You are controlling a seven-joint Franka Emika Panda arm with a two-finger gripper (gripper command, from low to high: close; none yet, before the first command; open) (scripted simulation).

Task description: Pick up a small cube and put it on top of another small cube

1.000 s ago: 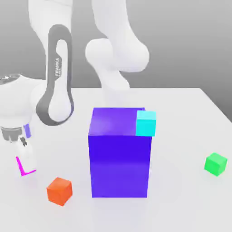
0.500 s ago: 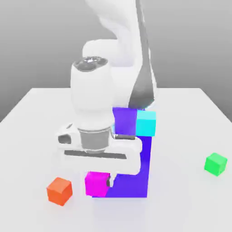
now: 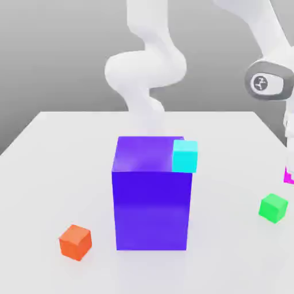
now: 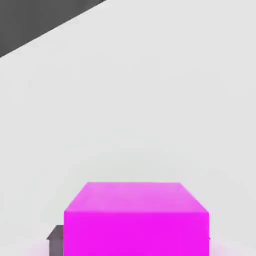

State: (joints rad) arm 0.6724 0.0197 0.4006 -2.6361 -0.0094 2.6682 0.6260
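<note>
The small magenta cube (image 3: 289, 175) shows only as a sliver at the exterior view's right edge, hanging above the table under the arm's wrist (image 3: 267, 82). In the hand view this magenta cube (image 4: 136, 215) sits close up between the fingers of my gripper (image 4: 135, 242), which is shut on it; only dark finger edges show beside it. The small green cube (image 3: 273, 208) rests on the table, a little below and to the exterior view's left of the held cube. The green cube is not in the hand view.
A big blue-purple block (image 3: 150, 201) stands mid-table with a cyan cube (image 3: 185, 156) at its upper right corner. An orange cube (image 3: 75, 242) lies at the front left. The white table (image 3: 57, 155) runs on past the green cube to the exterior view's right edge.
The arm has swung from the exterior view's left, past the front of the big block, to the far right, carrying the magenta cube up and over near the green cube.
</note>
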